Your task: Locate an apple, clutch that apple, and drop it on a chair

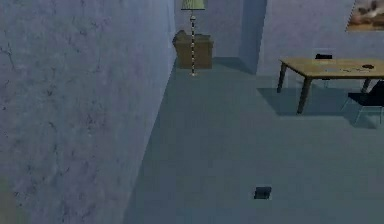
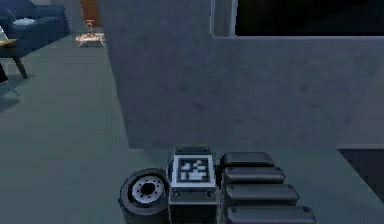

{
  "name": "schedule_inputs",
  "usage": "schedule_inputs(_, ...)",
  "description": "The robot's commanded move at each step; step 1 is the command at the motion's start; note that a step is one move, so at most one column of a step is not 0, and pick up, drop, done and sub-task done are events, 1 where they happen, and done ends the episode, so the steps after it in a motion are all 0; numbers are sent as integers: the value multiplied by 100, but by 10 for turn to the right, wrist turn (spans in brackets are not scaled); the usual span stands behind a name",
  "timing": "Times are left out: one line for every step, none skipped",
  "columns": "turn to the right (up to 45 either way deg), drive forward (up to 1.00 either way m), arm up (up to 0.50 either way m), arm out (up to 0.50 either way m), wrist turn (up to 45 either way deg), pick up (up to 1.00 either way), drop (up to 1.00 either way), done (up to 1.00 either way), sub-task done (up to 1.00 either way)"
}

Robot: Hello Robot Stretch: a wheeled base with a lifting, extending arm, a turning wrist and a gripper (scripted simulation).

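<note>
A dark chair (image 1: pixel 372 98) with pale legs stands at the forward view's right edge, next to a wooden table (image 1: pixel 300 68). A blue sofa (image 2: pixel 30 24) sits at the arm side view's top left. The arm is drawn in low at the arm side view's bottom edge, with a white marked square (image 2: pixel 192 168) on it. Left of the square is the gripper's (image 2: pixel 145 193) dark round body. Its far end cannot be made out, so I cannot tell whether it holds anything.
A blue wall (image 1: pixel 70 110) runs along the forward view's left. A floor lamp (image 1: pixel 192 30) and a wooden box (image 1: pixel 194 52) stand at the far end. A small dark item (image 1: pixel 262 192) lies on the floor. A grey wall section (image 2: pixel 220 90) faces the arm side.
</note>
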Motion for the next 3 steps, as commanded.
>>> schedule_inputs(30,0,0,0,0,0,0,0,0)
schedule_inputs(0,100,0,0,0,0,0,0,0)
schedule_inputs(30,0,0,0,0,0,0,0,0)
